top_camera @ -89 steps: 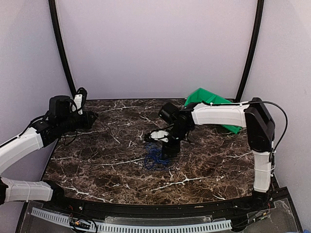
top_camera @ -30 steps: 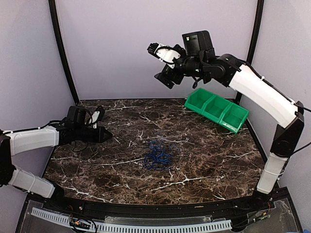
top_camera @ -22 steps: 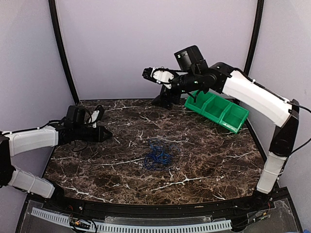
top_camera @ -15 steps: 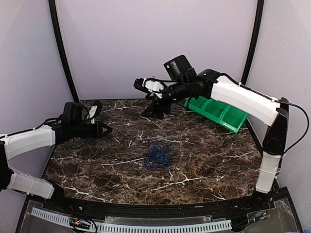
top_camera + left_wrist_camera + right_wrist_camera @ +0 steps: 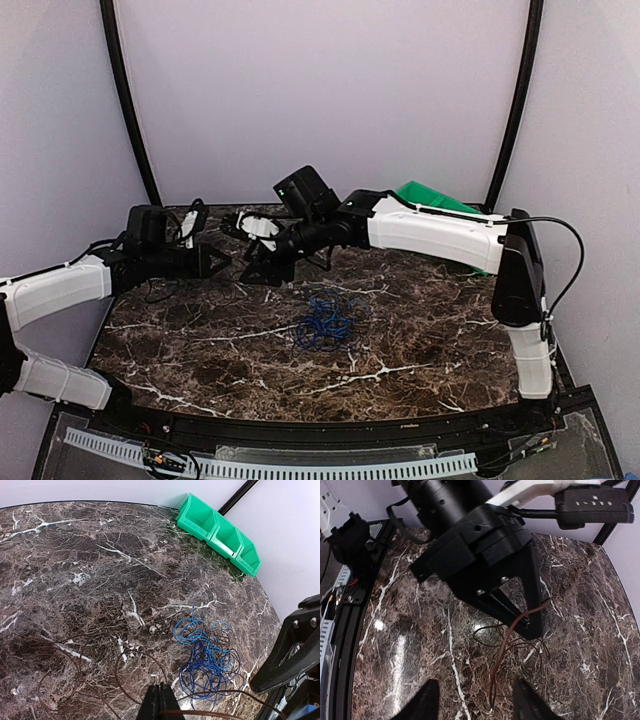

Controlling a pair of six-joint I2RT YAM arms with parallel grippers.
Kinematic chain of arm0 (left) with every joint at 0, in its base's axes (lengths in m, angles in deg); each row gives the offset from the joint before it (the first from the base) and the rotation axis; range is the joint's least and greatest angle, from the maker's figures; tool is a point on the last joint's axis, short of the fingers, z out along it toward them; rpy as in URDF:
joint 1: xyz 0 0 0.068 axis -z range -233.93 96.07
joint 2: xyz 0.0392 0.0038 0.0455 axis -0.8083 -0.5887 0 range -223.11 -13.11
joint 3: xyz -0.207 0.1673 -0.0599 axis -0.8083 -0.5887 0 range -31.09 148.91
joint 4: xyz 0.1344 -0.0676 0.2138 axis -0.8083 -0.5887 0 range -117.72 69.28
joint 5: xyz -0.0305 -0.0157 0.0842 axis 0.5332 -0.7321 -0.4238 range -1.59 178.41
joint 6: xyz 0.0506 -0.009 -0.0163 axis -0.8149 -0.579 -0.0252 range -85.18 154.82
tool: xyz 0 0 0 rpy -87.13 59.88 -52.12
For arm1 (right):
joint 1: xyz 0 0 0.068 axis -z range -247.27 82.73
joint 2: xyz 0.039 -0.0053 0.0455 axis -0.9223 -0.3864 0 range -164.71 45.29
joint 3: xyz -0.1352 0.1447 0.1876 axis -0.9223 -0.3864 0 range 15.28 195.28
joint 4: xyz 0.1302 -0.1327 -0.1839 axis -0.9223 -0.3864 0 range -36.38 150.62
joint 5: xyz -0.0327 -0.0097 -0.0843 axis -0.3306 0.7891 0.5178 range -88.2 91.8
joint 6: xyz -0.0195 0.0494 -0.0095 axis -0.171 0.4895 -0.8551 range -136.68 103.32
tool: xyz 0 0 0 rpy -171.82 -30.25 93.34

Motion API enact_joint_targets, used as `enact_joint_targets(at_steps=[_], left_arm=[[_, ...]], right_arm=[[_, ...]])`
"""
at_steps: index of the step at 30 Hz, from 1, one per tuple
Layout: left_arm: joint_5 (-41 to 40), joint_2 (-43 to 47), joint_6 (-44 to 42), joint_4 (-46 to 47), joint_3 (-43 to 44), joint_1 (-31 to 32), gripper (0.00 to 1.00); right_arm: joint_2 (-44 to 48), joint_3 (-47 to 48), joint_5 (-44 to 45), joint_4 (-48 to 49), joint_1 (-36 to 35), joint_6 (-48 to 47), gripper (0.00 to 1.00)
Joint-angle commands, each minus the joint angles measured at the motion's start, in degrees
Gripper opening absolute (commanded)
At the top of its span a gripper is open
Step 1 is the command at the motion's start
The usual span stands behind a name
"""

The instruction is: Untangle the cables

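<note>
Cables (image 5: 325, 322) — blue clump just ahead of left gripper (image 5: 159, 702), itself pinched on one brown strand (image 5: 506, 645). Right gripper (image 5: 477, 700), fingers apart, faces it — strand hangs upright ahead, nearest.

Green plastic bin (image 5: 432, 195) mostly behind white right arm (image 5: 430, 232); our left-wrist view crops left fingers (image 5: 151, 707) pinching thin brown wire (image 5: 520, 616).
</note>
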Motion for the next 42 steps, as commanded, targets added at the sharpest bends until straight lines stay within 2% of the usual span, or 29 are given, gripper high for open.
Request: enact_joint_targets(at_steps=[1, 3, 5, 8, 11, 13, 21, 26, 42], left_arm=[[0.9, 2.7, 0.0, -0.4, 1.7, 0.3, 0.00], [0.6, 3.1, -0.2, -0.8, 1.4, 0.3, 0.00], [0.3, 3.4, -0.4, -0.7, 1.1, 0.3, 0.00], [-0.7, 3.7, -0.5, -0.6, 0.8, 0.3, 0.05], [-1.8, 4.0, -0.9, -1.5, 0.6, 0.3, 0.27], [-2.6, 4.4, -1.8, -3.0, 0.8, 0.3, 0.36], [-7.1, 8.7, -7.8, -6.7, -1.4, 0.3, 0.54], [-11.0, 9.3, -9.6, -4.0, -6.0, 0.3, 0.57], [-11.0, 5.1, -11.1, -5.9, -5.1, 0.3, 0.57]], right_arm=[[-1.2, 3.1, 2.3, 6.1, 0.2, 4.1, 0.38], [-1.4, 3.5, 3.5, 6.7, 0.2, 4.4, 0.22], [-1.7, 4.5, 4.2, 6.6, 0.3, 4.6, 0.01], [-1.5, 5.5, 5.0, 6.6, 0.9, 4.7, 0.00], [-0.7, 7.4, 6.4, 5.9, 2.3, 3.9, 0.00], [-0.2, 9.0, 7.7, 5.4, 4.0, 3.2, 0.00], [1.8, 15.8, 13.3, 3.4, 10.3, -0.8, 0.00], [2.7, 18.7, 16.2, 3.9, 14.1, -2.5, 0.00], [3.5, 26.2, 23.0, 13.3, 26.7, -6.5, 0.00]])
